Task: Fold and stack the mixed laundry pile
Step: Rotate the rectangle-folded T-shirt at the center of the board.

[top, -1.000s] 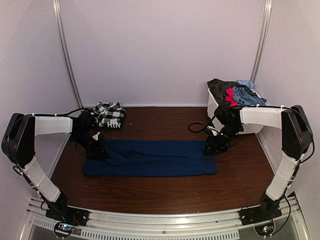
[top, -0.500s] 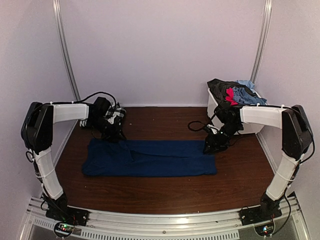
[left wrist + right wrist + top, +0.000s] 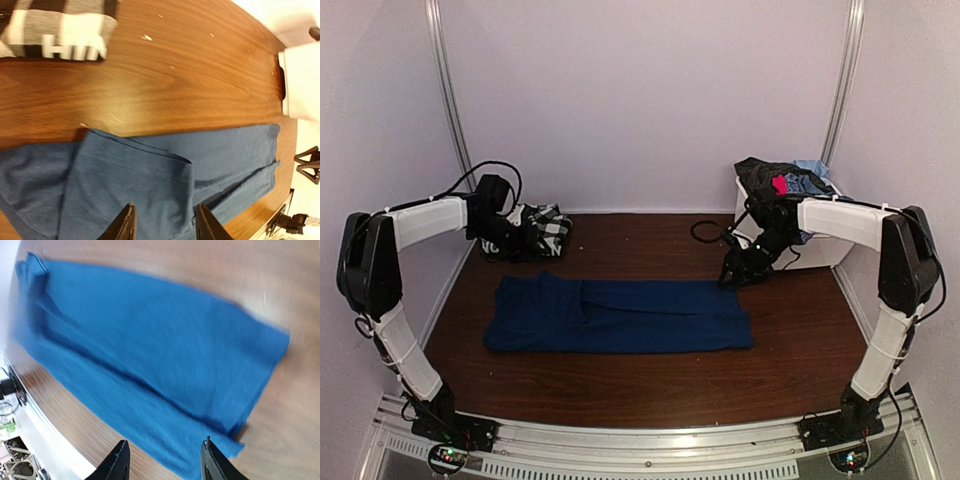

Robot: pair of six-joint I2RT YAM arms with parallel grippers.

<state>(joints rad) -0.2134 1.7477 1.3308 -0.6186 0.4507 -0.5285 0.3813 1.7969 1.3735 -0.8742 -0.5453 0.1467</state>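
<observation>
The long navy blue piece (image 3: 620,315) lies spread on the table (image 3: 620,385). The left gripper (image 3: 164,222) hangs beyond its far left corner and the right gripper (image 3: 163,460) by its far right corner, both with fingers apart and empty. For a straight fold, each should probably pinch matching corners, all layers together.

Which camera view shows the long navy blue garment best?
The top external view: the navy blue garment lies whole there, spread on the table. The left wrist view crops it; the right wrist view shows it blurred.

Lab cell: white walls (image 3: 640,100), mounting rail (image 3: 650,441)
</observation>
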